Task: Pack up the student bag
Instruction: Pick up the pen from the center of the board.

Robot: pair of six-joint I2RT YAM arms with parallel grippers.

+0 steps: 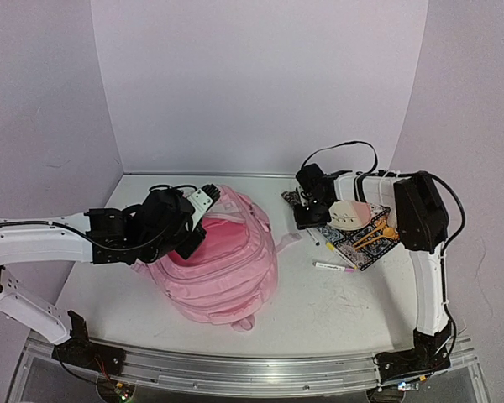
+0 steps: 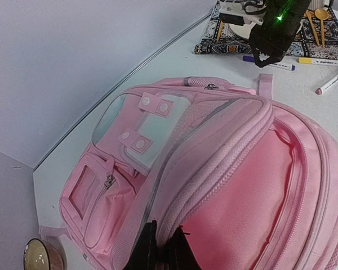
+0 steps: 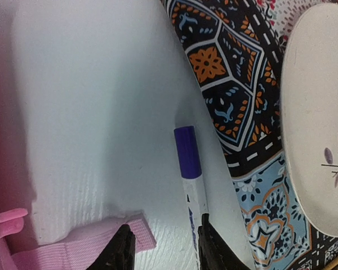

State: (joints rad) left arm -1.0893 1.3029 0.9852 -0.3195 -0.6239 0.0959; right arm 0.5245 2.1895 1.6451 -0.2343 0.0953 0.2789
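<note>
Right hand point(image 3: 166, 247) hovers low over the bench point(image 3: 84, 112), its fingers point(image 3: 124, 252) partly open and gripping nothing. A purple-capped marker point(image 3: 189, 169) lies flat on the bench, just off the edge of the patterned cloth point(image 3: 236, 107). The end away from its cap runs into the gap between the fingers. It sits hard against one finger, while the other stands clear beside a pink strap point(image 3: 96, 242) of the student bag point(image 1: 223, 264).

The marker's long axis runs roughly along the cloth's edge and crosses the line on which the fingers close. A squeeze would therefore probably catch it across the barrel, though the hand sits off-centre over it, with the marker well to one side of the gap.

The bag lies slumped on the left half of the bench, somewhat nearer the near edge than the far one, with its main compartment gaping. From the right hand it lies toward the left edge and close by, with only the strap and a strip of bare bench between them. Left hand point(image 2: 160, 250) is pinched shut on the rim of that opening and holds the mouth apart, so it is taken up.

The right hand is much the nearer to the marker, and the carry to the bag looks short. A pale plate point(image 3: 321, 124) rests on the cloth beyond the marker. Two more markers point(image 1: 334, 268) lie on the bench off the cloth's near edge.
</note>
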